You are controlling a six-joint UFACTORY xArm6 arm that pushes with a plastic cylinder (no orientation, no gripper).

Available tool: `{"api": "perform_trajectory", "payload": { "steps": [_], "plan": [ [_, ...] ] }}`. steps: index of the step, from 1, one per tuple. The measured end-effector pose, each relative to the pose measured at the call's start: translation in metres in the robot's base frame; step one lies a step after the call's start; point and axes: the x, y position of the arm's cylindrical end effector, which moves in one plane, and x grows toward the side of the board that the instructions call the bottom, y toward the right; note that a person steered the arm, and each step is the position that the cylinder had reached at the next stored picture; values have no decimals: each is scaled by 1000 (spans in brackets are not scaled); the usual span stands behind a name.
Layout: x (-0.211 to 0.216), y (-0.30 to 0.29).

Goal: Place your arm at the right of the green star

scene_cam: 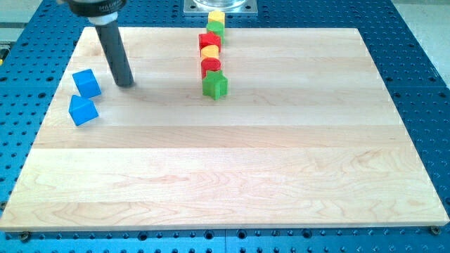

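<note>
Currently my tip (126, 84) rests on the desk (232, 183) in the upper left part of the view. The tool is a plain rod — nothing to open or close, nothing held, and it touches no block. Just to its left sit two blue blocks: a blue cube (87, 82) nearest, and a second blue block (82, 110) below it, both apart from the tip.

Well to the view's right of the tip is the green star (215, 85), at the bottom end of a tight column running toward the view's top. Stacked above it in line: a red block (210, 67), a yellow block (209, 52), another red block (209, 40), a green block (214, 27) and a yellow block (216, 16) at the desk's top edge.

Handling judgement — the star looks small, rigid and light; it would likely slide on the smooth wood at any nudge. No hold is needed: the tip should end on the bare wood just right of it. Passing below the column seems the safest route.
</note>
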Motion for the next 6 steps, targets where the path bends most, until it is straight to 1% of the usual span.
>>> {"api": "perform_trajectory", "payload": {
  "steps": [1,2,3,4,5,6],
  "plan": [
    [-21,3],
    [91,54],
    [139,152],
    [96,244],
    [46,288],
    [22,234]
  ]
}}
